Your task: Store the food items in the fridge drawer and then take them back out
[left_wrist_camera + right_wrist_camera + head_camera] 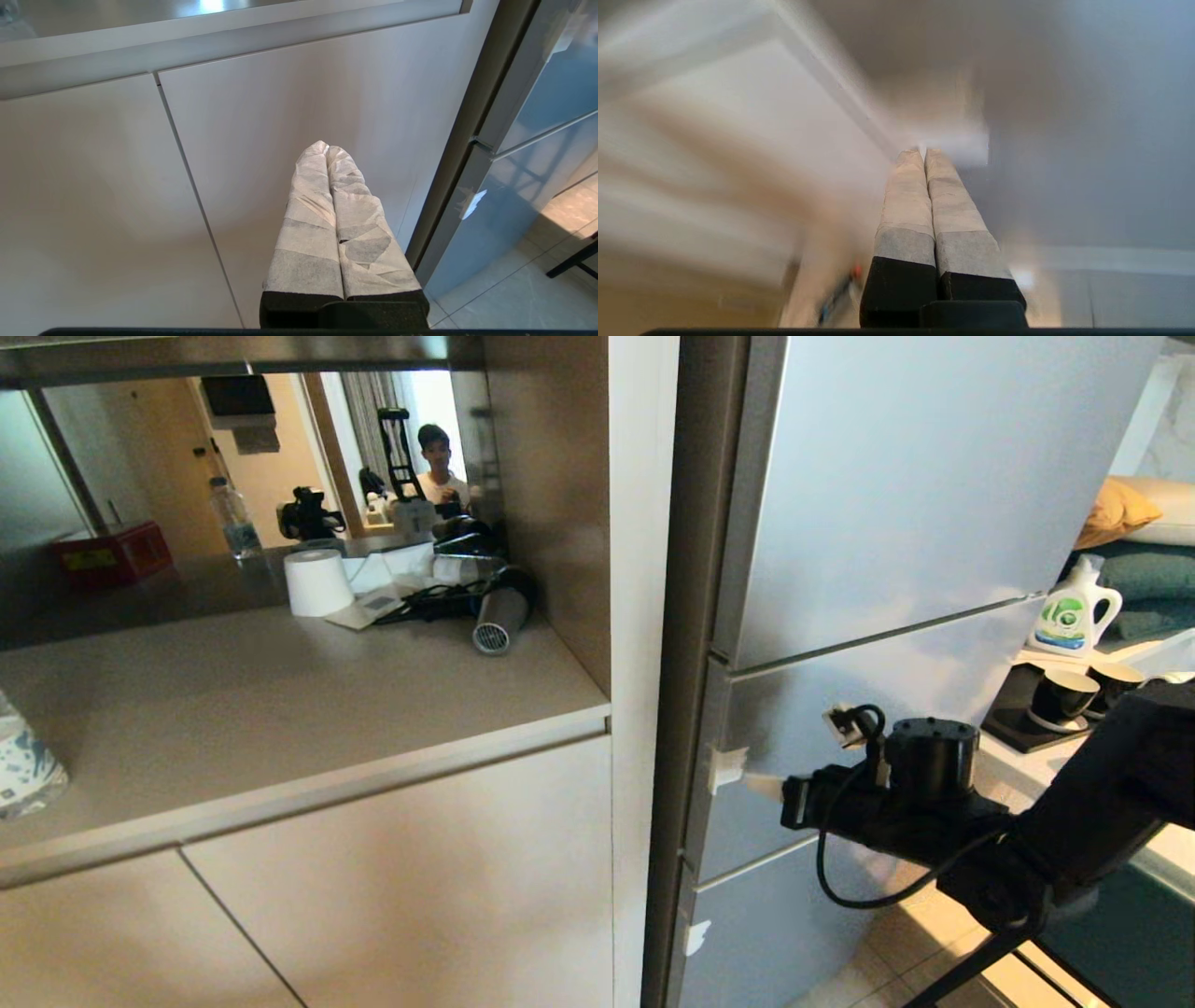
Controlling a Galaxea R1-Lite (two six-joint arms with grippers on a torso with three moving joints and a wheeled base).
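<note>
Beside the steel fridge front, right claw, closed and empty, tip at a white tab on the door edge. Left claw closed, facing cabinet doors. Desk holds paper roll, hairdryer, water bottle, red box. Food and drawer unseen. Floor open below.

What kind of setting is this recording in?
Most likely a home kitchen: a grey steel-fronted fridge stands beside pale cabinets with a countertop niche, and cups and a detergent bottle sit further right.
</note>
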